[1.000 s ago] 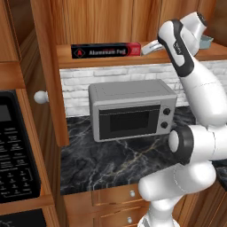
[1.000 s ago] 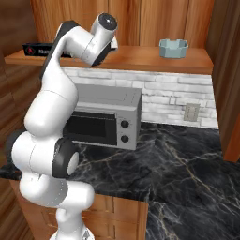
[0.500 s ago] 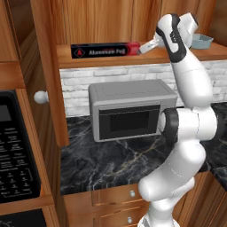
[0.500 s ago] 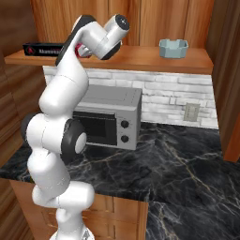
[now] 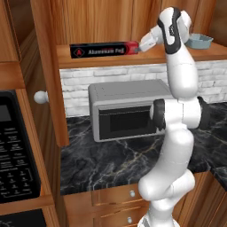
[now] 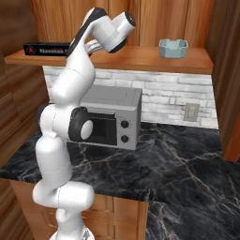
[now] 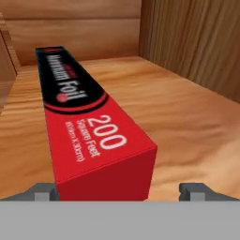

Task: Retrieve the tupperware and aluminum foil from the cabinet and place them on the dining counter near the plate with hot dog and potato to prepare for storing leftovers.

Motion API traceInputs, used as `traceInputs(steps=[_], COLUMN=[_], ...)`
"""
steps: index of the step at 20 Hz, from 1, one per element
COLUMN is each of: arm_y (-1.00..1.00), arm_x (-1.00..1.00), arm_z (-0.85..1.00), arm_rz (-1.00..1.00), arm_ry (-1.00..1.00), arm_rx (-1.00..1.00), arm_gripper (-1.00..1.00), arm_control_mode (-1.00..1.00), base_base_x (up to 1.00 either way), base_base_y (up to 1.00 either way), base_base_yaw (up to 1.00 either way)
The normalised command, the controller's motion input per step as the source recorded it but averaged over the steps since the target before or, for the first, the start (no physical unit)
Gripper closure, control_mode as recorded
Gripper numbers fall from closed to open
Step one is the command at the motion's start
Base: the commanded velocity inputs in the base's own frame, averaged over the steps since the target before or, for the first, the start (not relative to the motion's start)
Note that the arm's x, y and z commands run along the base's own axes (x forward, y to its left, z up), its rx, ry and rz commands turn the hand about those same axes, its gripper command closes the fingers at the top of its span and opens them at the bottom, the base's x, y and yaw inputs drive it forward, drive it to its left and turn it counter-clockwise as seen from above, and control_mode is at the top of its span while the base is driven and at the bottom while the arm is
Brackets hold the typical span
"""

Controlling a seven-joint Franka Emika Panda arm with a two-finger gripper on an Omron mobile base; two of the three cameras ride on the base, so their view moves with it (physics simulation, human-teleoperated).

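A warm brown wood cabinet point(image 5: 111, 20) spans the upper wall, its plank shelf running above a white brick backsplash. Below it, a black marble tabletop point(image 5: 106, 166) carries a grey microwave point(image 5: 128, 111). The white robot arm rises from 5 o'clock in the left base view and reaches up to the shelf.

The aluminum foil point(image 5: 104, 49) lies lengthwise on the shelf at about 11 o'clock in that view, black with a red end facing the arm. The tupperware point(image 6: 173, 48), a pale grey-blue tub, sits well apart from it, at 1 o'clock in the right base view.

The tool point(image 7: 124, 191) is spread wide and empty, one finger on either side of the box's red end point(image 7: 105, 176); one fingertip seems already in contact, though the close view makes this hard to judge.

Risk, as a judgement: gripping only the end of so long a box could let it droop, swing or slip out. Advancing before closing could push the box deeper along the shelf.
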Motion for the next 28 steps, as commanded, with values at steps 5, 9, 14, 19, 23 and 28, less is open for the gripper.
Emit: traceInputs(steps=[5,9,14,19,23,28], arm_y=[0.56,0.41,0.0,-0.02,-0.44,-0.61], arm_x=[0.0,0.0,-0.02,-0.34,-0.96,-1.0], arm_z=[-0.03,-0.14,-0.08,-0.15,0.07,-0.31], arm_rz=[0.27,0.17,0.0,-0.11,-0.18,-0.21], arm_ry=[-0.04,-0.05,-0.11,-0.02,0.0,-0.08], arm_rx=[-0.03,-0.05,0.0,0.03,0.19,0.05], arm_gripper=[-1.0,1.0,1.0,1.0,1.0,1.0], arm_control_mode=[-1.0,-1.0,-1.0,-1.0,-1.0,-1.0], base_base_x=[0.0,0.0,0.0,0.0,0.0,0.0], base_base_y=[0.0,0.0,0.0,0.0,0.0,0.0], base_base_yaw=[0.0,0.0,0.0,0.0,0.0,0.0])
